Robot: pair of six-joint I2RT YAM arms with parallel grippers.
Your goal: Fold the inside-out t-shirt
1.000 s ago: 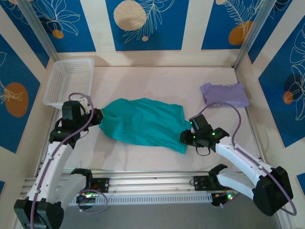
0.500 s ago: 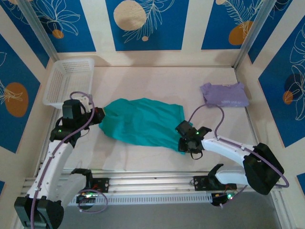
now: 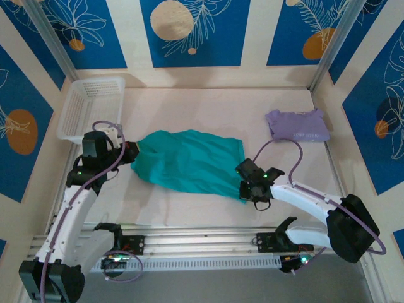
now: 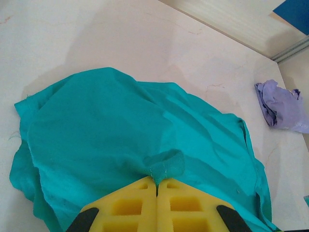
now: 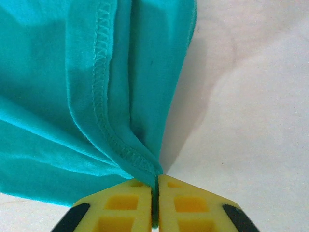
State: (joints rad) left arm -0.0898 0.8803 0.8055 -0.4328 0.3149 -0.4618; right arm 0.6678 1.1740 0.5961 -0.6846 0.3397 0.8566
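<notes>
Our right gripper has just pinched the soft teal shirt's stitched hem; our left gripper grips its wrinkled edge.

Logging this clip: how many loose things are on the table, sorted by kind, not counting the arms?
Shirts: 2 (teal t-shirt, lavender shirt)
Baskets: 1 (white basket)
Total: 3
</notes>
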